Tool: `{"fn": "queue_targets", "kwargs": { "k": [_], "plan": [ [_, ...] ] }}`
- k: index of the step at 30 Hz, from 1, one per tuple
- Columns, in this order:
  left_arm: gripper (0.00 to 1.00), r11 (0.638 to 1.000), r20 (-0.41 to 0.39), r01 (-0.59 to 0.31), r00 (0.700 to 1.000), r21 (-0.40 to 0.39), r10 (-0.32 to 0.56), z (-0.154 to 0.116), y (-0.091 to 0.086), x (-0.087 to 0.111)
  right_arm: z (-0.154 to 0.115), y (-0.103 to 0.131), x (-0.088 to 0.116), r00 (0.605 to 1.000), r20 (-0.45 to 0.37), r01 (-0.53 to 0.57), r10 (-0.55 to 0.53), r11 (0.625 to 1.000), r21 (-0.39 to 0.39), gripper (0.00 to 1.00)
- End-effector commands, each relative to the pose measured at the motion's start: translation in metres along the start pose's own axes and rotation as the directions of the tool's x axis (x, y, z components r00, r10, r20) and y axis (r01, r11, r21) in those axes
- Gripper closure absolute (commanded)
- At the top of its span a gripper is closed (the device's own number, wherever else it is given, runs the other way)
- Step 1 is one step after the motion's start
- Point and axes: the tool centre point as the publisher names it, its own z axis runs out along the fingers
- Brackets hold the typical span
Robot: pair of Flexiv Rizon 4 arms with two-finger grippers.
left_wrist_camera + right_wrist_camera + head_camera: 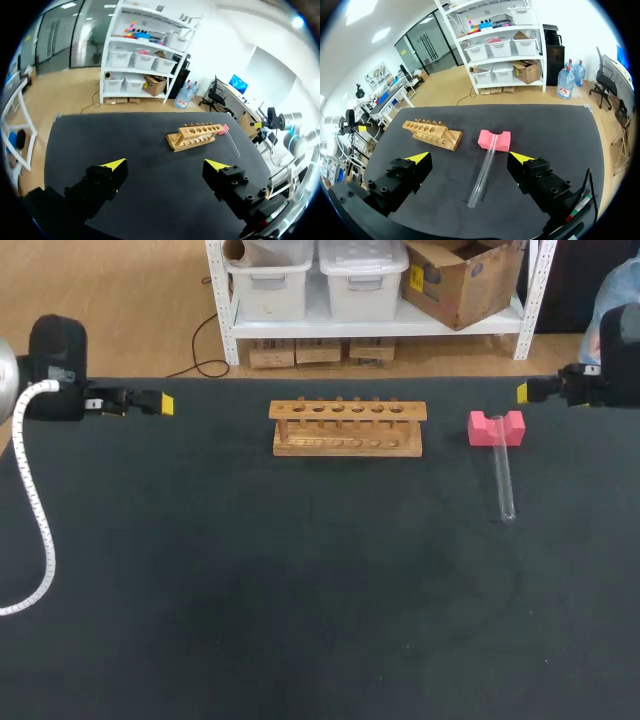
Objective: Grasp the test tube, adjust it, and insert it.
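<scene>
The test tube point(503, 480) is lying ungrasped on the desk point(300, 590), its far end resting on the pink block point(497, 427) at 3 o'clock of the empty rack point(347, 427), while the left fingers point(112, 167) and right fingers point(417, 159) are hanging wide apart, holding nothing, leaving grasping, adjusting and inserting all pending.

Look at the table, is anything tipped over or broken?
Only the test tube: it lies slanted, one end propped on the pink block, not standing in the wooden rack. Nothing looks broken or spilled.
</scene>
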Motion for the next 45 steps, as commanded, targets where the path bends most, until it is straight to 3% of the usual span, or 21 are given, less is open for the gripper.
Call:
{"fn": "queue_targets", "kwargs": {
  "k": [1, 5, 10, 14, 19, 22, 26, 30, 45],
  "plan": [
    [0.0, 0.972, 0.117, -0.073, 0.992, 0.224, 0.047, -0.011, 0.017, 0.006, -0.001, 0.001, 0.002, 1.0, -0.001, -0.004, 0.004, 0.999, 0.04, 0.0],
    [0.0, 0.923, 0.209, -0.169, 0.973, 0.347, 0.099, -0.021, 0.024, 0.006, -0.001, -0.001, 0.002, 1.0, -0.001, -0.014, 0.014, 0.999, 0.039, 0.0],
    [0.0, 0.862, 0.3, -0.328, 0.929, 0.387, 0.219, -0.025, 0.027, 0.007, 0.001, -0.003, 0.002, 1.0, -0.006, -0.024, 0.025, 0.999, 0.036, 0.0],
    [0.0, 0.784, 0.361, -0.445, 0.882, 0.433, 0.301, -0.027, 0.024, 0.006, 0.002, -0.005, 0.002, 1.0, -0.009, -0.03, 0.03, 0.999, 0.036, 0.0],
    [0.0, 0.701, 0.396, -0.556, 0.826, 0.448, 0.402, -0.02, 0.016, 0.011, 0.002, -0.006, 0.002, 0.999, -0.015, -0.039, 0.04, 0.998, 0.042, 0.0],
    [0.0, 0.671, 0.401, -0.582, 0.81, 0.459, 0.428, -0.01, 0.016, 0.012, 0.002, -0.007, 0.002, 0.999, -0.018, -0.05, 0.051, 0.998, 0.048, 0.0],
    [0.0, 0.642, 0.422, -0.624, 0.779, 0.445, 0.464, 0.003, 0.015, 0.013, 0.0, -0.007, 0.004, 0.997, -0.029, -0.065, 0.067, 0.996, 0.061, 0.0],
    [0.0, 0.632, 0.429, -0.637, 0.769, 0.442, 0.474, 0.015, 0.013, 0.007, -0.001, -0.008, 0.006, 0.996, -0.037, -0.078, 0.081, 0.994, 0.078, 0.0],
    [0.0, 0.611, 0.406, -0.65, 0.759, 0.451, 0.508, 0.044, 0.003, -0.002, -0.001, -0.008, 0.009, 0.992, -0.024, -0.123, 0.126, 0.987, 0.099, 0.0]
  ]
}}
